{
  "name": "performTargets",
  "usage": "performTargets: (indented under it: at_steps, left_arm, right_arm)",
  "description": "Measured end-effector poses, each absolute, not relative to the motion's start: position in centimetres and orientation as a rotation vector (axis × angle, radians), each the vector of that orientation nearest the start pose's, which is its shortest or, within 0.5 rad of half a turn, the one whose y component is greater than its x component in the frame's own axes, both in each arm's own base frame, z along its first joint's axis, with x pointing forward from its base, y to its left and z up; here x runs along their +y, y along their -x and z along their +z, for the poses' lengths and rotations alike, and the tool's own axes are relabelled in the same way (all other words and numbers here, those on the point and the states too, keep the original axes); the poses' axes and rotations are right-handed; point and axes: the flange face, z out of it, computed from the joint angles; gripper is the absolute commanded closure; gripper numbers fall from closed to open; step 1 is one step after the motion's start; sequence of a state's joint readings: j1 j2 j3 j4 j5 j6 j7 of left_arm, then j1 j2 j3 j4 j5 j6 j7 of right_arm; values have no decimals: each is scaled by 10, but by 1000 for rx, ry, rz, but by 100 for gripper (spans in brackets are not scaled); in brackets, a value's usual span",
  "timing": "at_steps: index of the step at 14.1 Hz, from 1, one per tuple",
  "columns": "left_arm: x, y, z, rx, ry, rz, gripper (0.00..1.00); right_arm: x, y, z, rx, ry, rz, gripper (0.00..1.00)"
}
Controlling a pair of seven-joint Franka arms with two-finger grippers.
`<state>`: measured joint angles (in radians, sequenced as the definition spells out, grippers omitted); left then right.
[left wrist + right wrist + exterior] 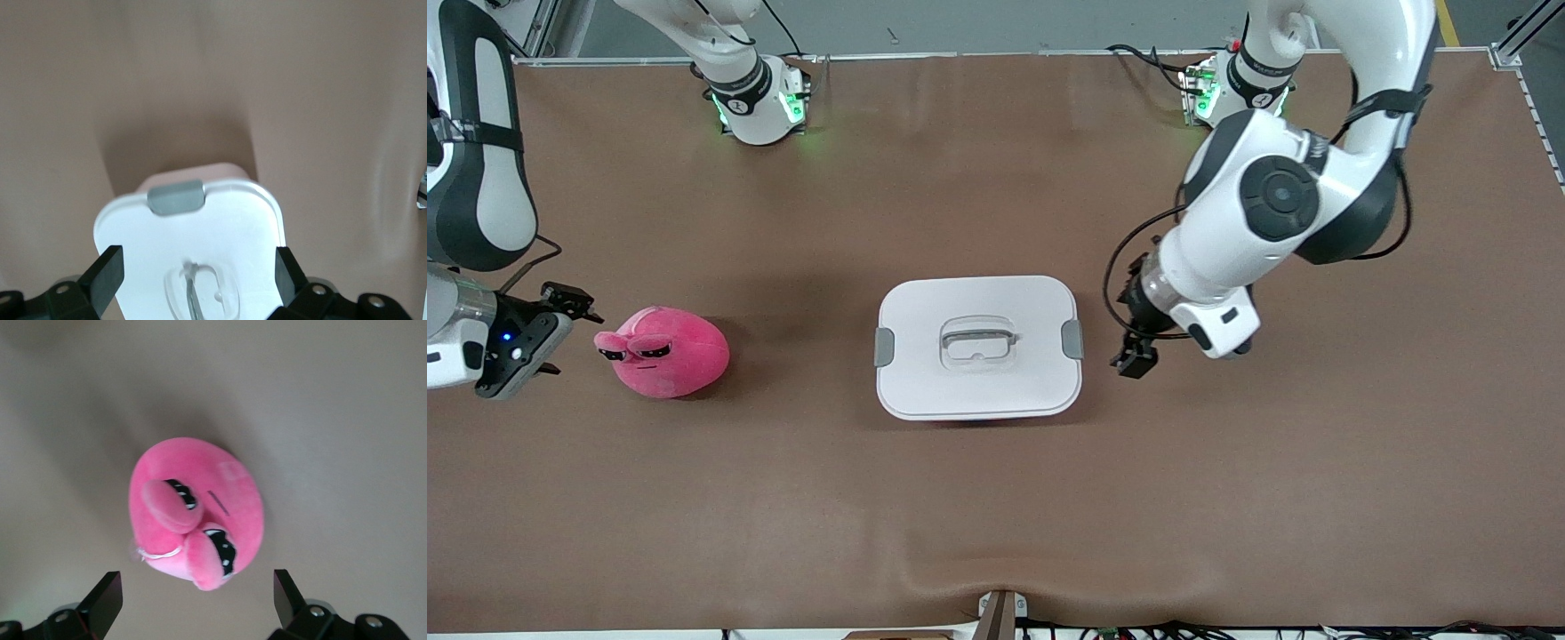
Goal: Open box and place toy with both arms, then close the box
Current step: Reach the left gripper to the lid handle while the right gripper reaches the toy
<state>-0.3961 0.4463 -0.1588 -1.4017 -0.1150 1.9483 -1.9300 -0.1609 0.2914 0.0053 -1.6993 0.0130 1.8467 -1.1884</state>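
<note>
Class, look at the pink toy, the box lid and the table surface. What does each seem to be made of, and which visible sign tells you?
The toy: soft plush, judging by its fuzzy matte nap and rounded stuffed shape.
The box lid: probably smooth hard plastic, with even white sheen, moulded handle recess and grey clips.
The table: a brown matte sheet, perhaps vinyl or leatherette; it shows soft ripples.
</note>
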Motion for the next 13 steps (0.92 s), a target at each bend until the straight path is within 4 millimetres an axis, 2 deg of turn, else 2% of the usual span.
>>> performTargets:
  at_steps: [4,6,11,13]
  left_arm:
    - [-395,-595,440,-2228,2418,240,0]
    - [-417,-592,429,-2304,2355,231,0]
    - [-459,-579,416,-2376,2323,213,0]
    - [-477,-574,395,-2370,2357,203,0]
  right_arm:
    - [-86,-609,389,-1710,2446,203,0]
    - [-82,-609,378,-1832,2369,172,0]
    - [-67,-610,351,-2085,2229,76,0]
    - [-62,-609,345,-2141,2187,61,0]
